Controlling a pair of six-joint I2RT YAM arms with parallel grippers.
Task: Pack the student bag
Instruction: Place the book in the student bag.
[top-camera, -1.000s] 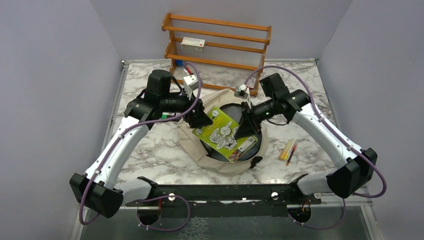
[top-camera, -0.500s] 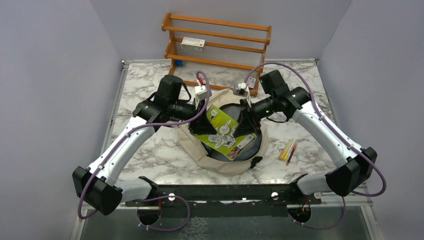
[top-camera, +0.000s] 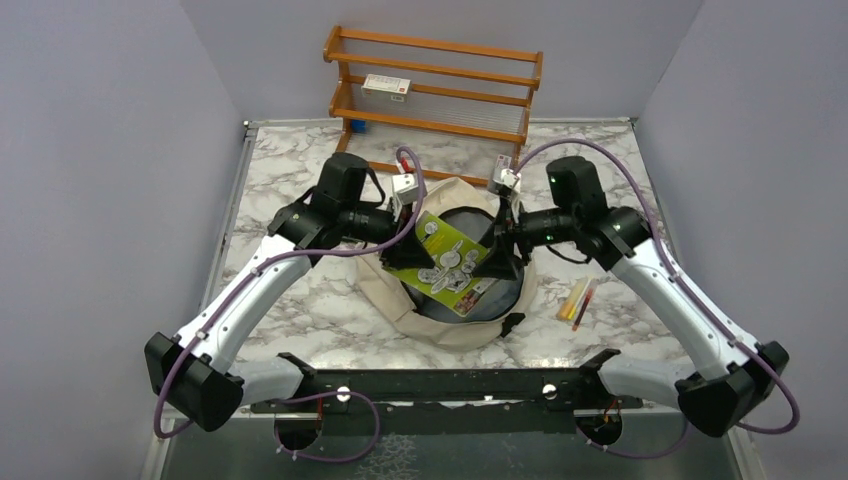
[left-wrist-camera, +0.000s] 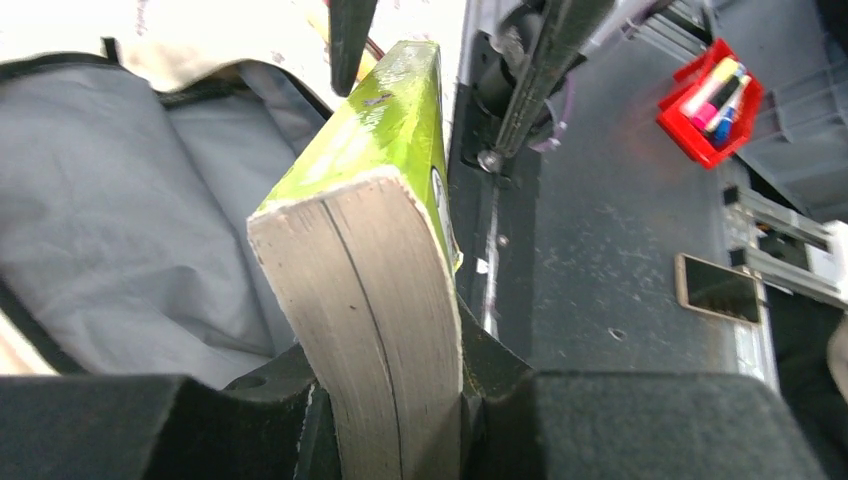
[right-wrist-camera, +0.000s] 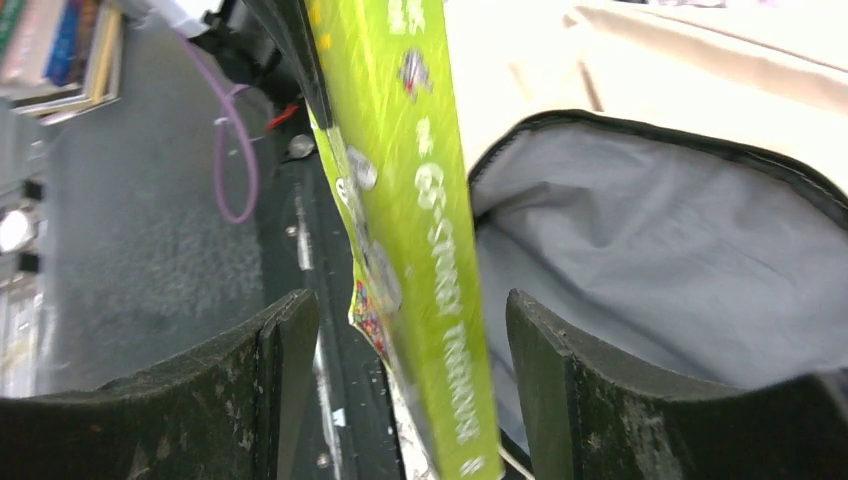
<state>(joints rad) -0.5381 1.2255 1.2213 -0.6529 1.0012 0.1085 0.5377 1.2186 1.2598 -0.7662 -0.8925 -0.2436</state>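
Observation:
The student bag (top-camera: 440, 325), beige with a grey lining (left-wrist-camera: 110, 220), lies open at the table's middle. A thick lime-green book (top-camera: 447, 262) stands tilted over its mouth. My left gripper (top-camera: 400, 243) is shut on the book's page edge (left-wrist-camera: 385, 260), with both pads pressed against it. My right gripper (top-camera: 497, 262) is open at the book's opposite side. In the right wrist view the green spine (right-wrist-camera: 420, 200) passes between its fingers (right-wrist-camera: 270, 370), with a gap on each side. The grey lining (right-wrist-camera: 650, 250) shows behind.
A wooden rack (top-camera: 435, 80) stands at the back edge with a small white box (top-camera: 386, 86) on a shelf. Yellow and red pens (top-camera: 578, 298) lie on the marble right of the bag. The black mounting bar (top-camera: 440, 382) runs along the near edge.
My left gripper moved in towards the bag and closed on the book's edge. My right gripper let go of the book and opened, and its arm swung out to the right.

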